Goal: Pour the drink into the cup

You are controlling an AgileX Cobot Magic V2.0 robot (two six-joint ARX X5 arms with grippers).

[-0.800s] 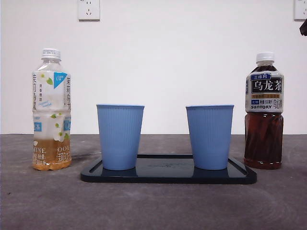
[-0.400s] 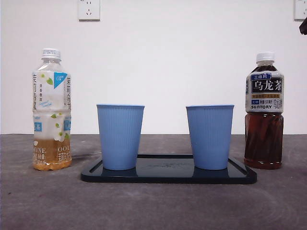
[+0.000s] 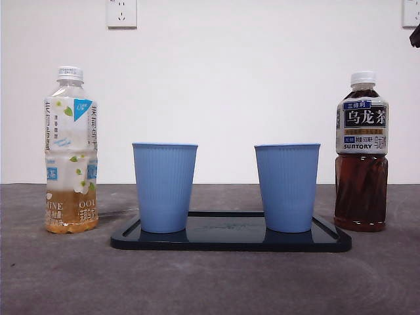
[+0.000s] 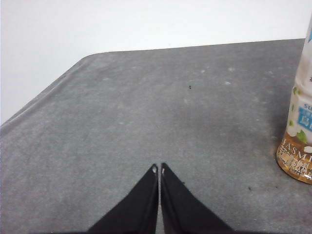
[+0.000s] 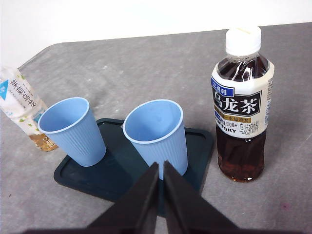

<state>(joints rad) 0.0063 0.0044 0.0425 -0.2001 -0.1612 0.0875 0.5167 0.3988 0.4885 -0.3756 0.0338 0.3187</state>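
Note:
Two blue ribbed cups, one on the left (image 3: 164,187) and one on the right (image 3: 287,187), stand on a black tray (image 3: 230,241). A jasmine tea bottle (image 3: 70,151) with a white cap and a little pale tea stands left of the tray. A dark oolong tea bottle (image 3: 361,154) stands to the right, nearly full. My left gripper (image 4: 158,168) is shut and empty over bare table beside the jasmine bottle (image 4: 298,131). My right gripper (image 5: 160,165) is shut and empty in front of the tray, near the right cup (image 5: 157,131) and oolong bottle (image 5: 242,105).
The grey table (image 3: 210,282) meets a white wall with sockets (image 3: 121,13). A black tip of an arm (image 3: 415,36) shows at the top right corner. The table's rounded corner (image 4: 83,61) shows in the left wrist view.

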